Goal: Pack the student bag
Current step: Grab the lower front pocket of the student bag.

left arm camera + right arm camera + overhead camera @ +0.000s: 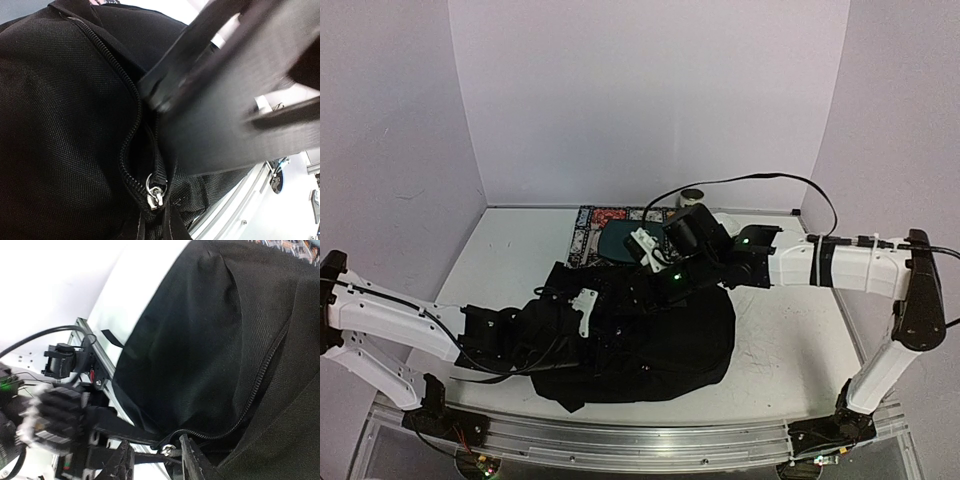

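White bench (790, 340) carries large soft black fabric student bag (660, 350), lying at 6 o'clock by near edge. Left fingers (215, 120) against bag fabric from 9 o'clock; cannot tell if closed. Right fingers (192, 462), from 1 o'clock, stand apart astride small silver zipper pull (167, 450).

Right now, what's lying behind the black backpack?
Behind the backpack: a patterned cloth with a dark teal flat item on it, and a small round container. The right arm hides whatever else lies there.

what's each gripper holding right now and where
Left gripper seems to pinch the student bag beside its zipper; right gripper holds nothing, open by the zipper pull.
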